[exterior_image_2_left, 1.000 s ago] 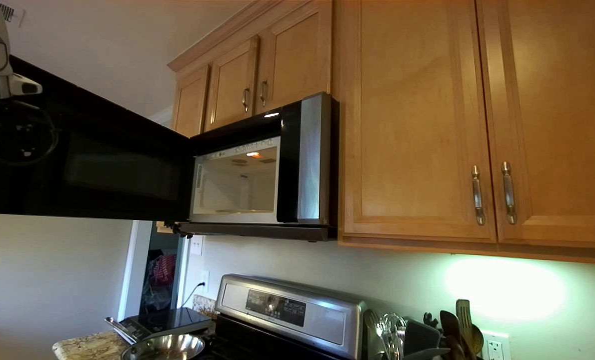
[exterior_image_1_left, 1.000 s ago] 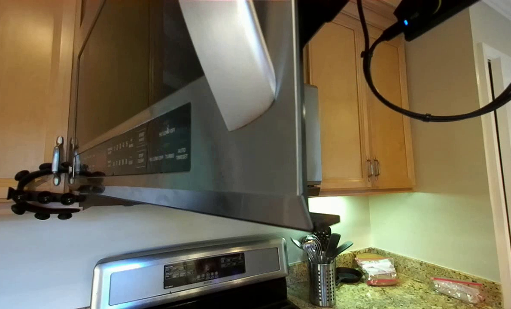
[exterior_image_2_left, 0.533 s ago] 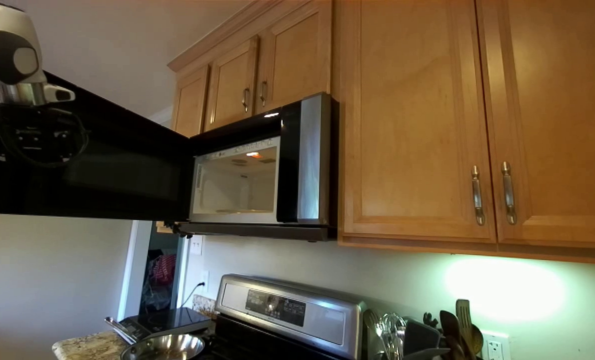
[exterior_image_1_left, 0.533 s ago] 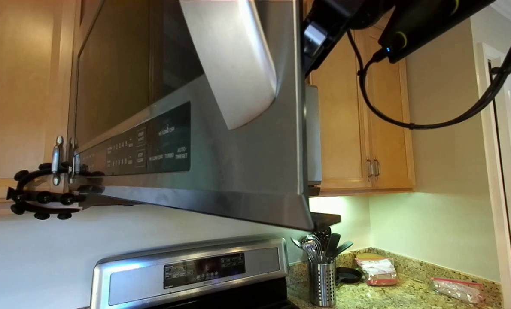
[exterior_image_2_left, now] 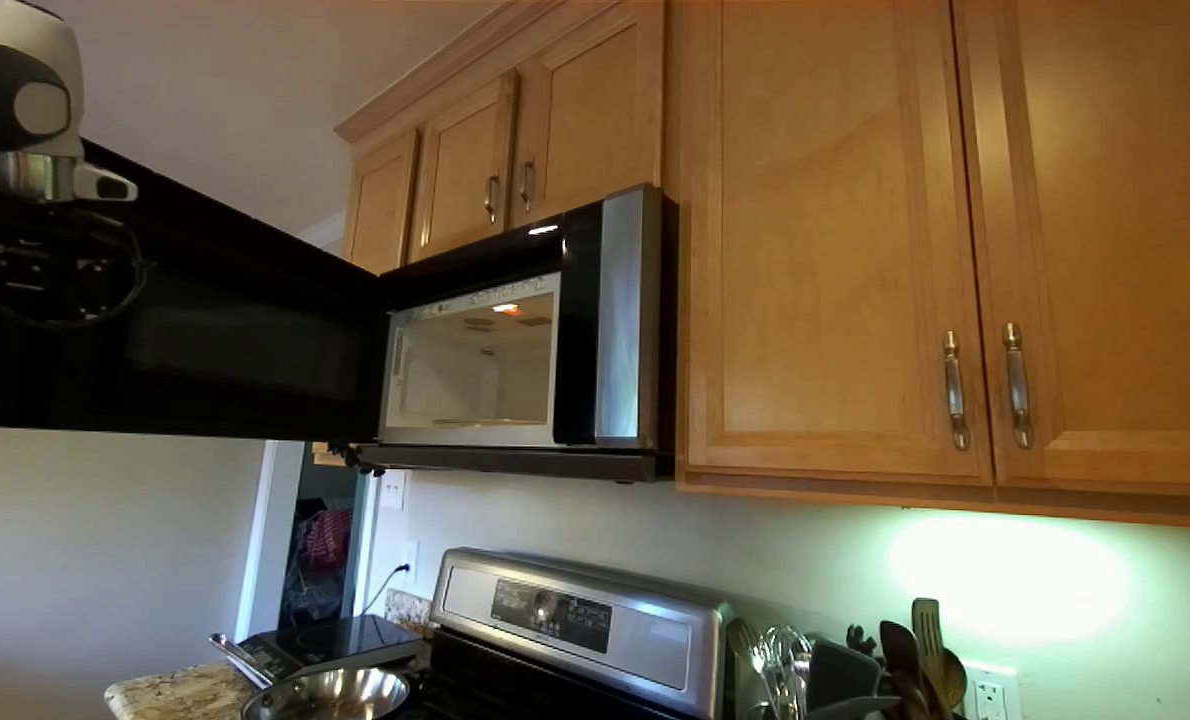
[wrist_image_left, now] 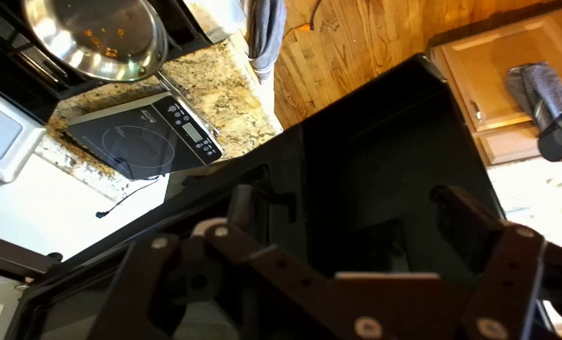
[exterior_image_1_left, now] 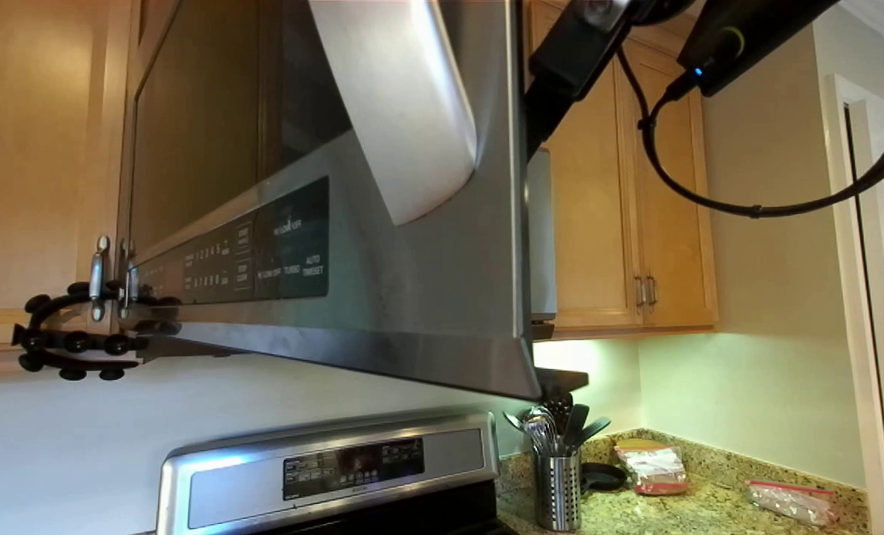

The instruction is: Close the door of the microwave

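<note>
The open door [wrist_image_left: 380,160] lies beyond the tool [wrist_image_left: 343,200], inner side facing it.

1. The claw [exterior_image_1_left: 546,115] sits partly behind the edge of the open door [exterior_image_1_left: 342,167], its tips hidden.
2. Left of the claw: the door's handle [exterior_image_1_left: 412,111]; lower left, its buttons [exterior_image_1_left: 290,245].
3. Below the claw: a strip of the microwave [exterior_image_1_left: 543,238], and lower, a utensil holder [exterior_image_1_left: 559,490] on the counter [exterior_image_1_left: 709,513].
4. Right of the claw: a looping cable [exterior_image_1_left: 754,212].

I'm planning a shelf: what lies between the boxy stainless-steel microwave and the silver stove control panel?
In both exterior views, only bare pale wall shows between microwave and panel.
</note>
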`<state>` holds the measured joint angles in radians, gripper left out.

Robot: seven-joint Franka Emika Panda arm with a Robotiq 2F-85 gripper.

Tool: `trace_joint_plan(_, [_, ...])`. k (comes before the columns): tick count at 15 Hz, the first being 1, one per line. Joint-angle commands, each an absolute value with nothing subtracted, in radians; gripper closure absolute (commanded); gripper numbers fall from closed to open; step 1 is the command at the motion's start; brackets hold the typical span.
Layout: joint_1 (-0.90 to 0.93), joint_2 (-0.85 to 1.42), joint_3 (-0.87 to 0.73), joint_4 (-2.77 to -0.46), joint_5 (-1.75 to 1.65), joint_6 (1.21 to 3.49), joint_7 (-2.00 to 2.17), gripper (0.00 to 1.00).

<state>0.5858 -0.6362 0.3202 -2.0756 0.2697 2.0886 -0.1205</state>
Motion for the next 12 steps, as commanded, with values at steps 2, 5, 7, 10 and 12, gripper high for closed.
trace_joint_plan(2, [0.639,-0.638,0.291,-2.055,0.376,2.073,-0.208,0.00])
trace_joint_plan(5, [0.668,-0.628,0.284,-2.052,0.436,2.073,-0.258,0.00])
trace_joint_plan(7, [0.687,-0.625,0.282,-2.052,0.465,2.072,-0.282,0.00])
trace_joint_plan(10, [0.708,-0.614,0.287,-2.051,0.490,2.081,-0.302,0.00])
trace_joint_plan(12, [0.697,-0.604,0.302,-2.047,0.460,2.078,-0.292,0.00])
